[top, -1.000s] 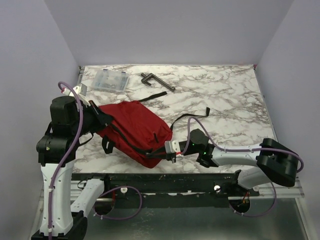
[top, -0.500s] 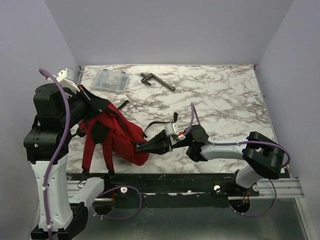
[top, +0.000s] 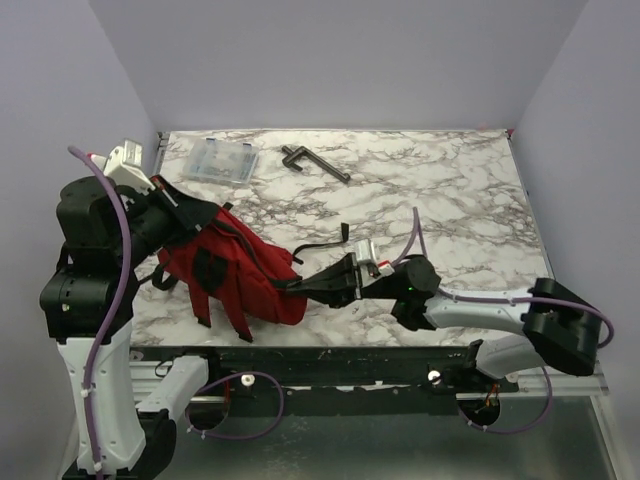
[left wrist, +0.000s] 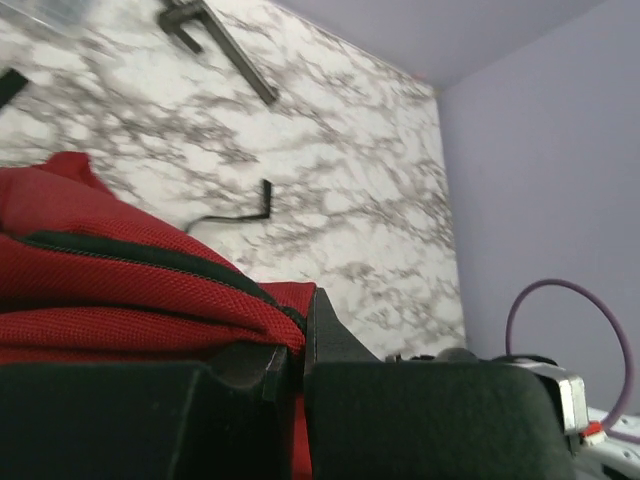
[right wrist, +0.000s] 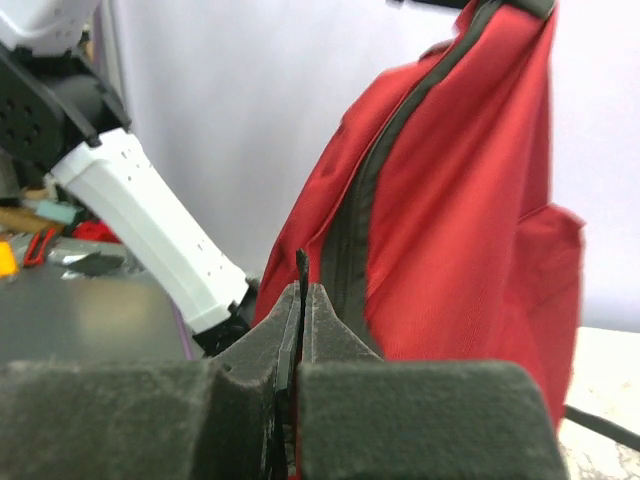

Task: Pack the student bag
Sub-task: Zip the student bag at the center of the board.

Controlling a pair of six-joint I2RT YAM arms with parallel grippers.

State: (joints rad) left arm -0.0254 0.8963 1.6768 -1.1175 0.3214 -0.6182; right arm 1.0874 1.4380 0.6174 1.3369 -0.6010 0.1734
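Note:
The red student bag [top: 235, 265] hangs lifted at the left of the table, its black straps dangling. My left gripper [top: 188, 215] is shut on the bag's top edge; the left wrist view shows red fabric [left wrist: 130, 310] pinched between the jaws. My right gripper [top: 296, 287] is shut on a thin black zipper pull at the bag's lower right; the right wrist view shows the pull [right wrist: 302, 275] sticking up between the closed jaws, with the bag [right wrist: 450, 220] and its dark zipper right behind.
A clear plastic box [top: 220, 160] and a dark L-shaped tool [top: 312, 163] lie at the back left of the marble table [top: 450, 200]. A loose black strap [top: 325, 243] trails right of the bag. The table's front edge is near the right gripper.
The left arm has lifted the bag off the table and holds it up. The right gripper has kept hold at the bag's lower right; its arm has shifted right over the last half second.

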